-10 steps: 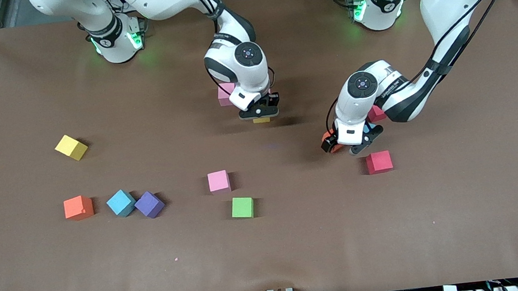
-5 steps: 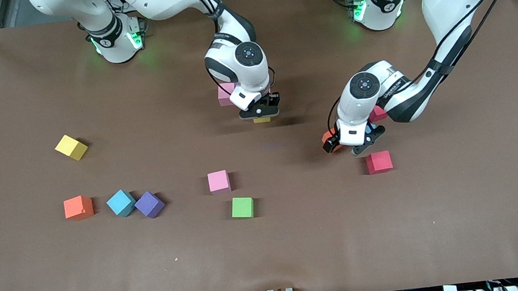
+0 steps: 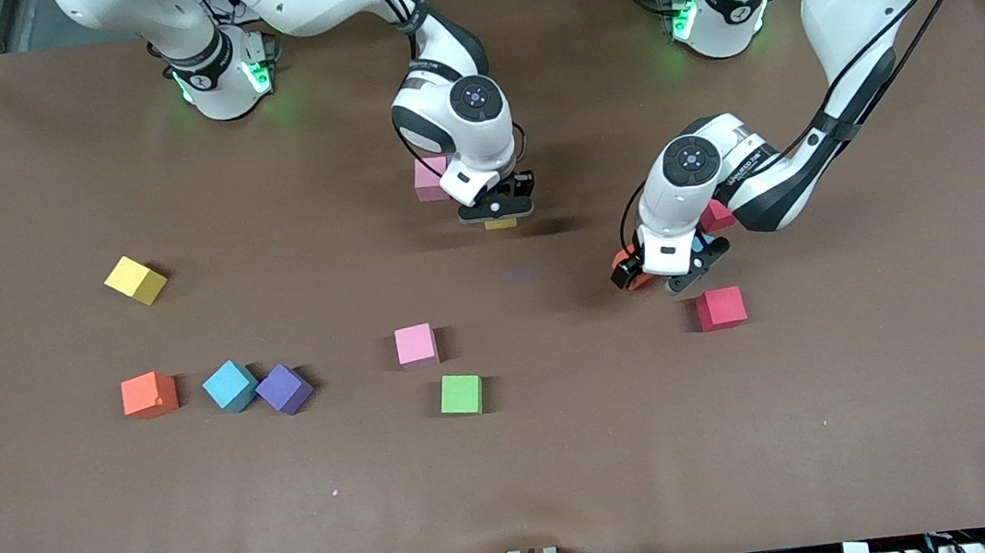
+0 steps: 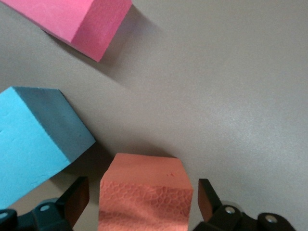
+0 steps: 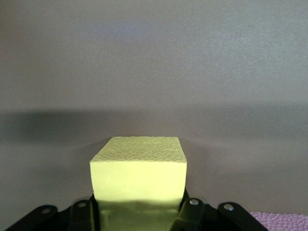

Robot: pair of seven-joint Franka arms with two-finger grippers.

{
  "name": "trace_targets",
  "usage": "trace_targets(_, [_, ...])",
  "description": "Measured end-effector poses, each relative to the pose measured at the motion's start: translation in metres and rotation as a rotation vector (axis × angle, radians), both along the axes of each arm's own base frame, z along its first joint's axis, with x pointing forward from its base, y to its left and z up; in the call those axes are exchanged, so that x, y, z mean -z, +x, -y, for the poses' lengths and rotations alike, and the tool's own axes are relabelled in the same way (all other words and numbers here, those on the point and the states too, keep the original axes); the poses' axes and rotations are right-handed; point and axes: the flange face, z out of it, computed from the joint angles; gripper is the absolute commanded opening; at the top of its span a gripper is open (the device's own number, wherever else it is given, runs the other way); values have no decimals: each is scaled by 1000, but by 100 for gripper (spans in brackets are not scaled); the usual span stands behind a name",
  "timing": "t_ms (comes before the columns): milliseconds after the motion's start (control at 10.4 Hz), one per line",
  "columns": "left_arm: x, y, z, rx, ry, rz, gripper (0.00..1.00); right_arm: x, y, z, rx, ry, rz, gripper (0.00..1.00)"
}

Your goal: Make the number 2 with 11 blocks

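From the front view I have the right gripper over the middle of the desk, beside a pink cube, with a yellow block peeking out beneath it. The left gripper sits low among a red-orange cube, a light blue cube and another pink cube. The other blocks lie scattered nearer the camera, with the green cube; I see no number 2 taking shape yet.

In the left wrist view, my jaws stand wide astride the red-orange cube, not touching it. The light blue cube sits just beside it, so I'd close squarely on the free flat faces.

In the right wrist view, the jaws are clamped on the yellow block. Its pebbled surface looks like foam: I judge it light, slightly soft, grippy and not fragile, best held mid-height on opposite faces.
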Motion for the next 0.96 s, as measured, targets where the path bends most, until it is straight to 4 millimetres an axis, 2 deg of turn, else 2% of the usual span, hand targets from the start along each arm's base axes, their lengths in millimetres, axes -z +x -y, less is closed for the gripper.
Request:
trace_targets(96, [0,0,-1,18,-5,-27,100,0,0,0,0,0,0,34])
trace_targets(193, [1,1,-3,36,-12,-53,100,0,0,0,0,0,0,56])
trace_targets(289, [0,3,-4,47,-19,-63,100,0,0,0,0,0,0,90])
trace_targets(386, [-2,5,-4,47,-22,-62,100,0,0,0,1,-1,0,100])
trace_targets(771, [-9,13,-3,39,-28,-45,100,1,0,0,2,-10,-7,100])
trace_targets(964, [-8,14,-3,39,-29,-47,100,-16,11,-3,7,-52,-25,100])
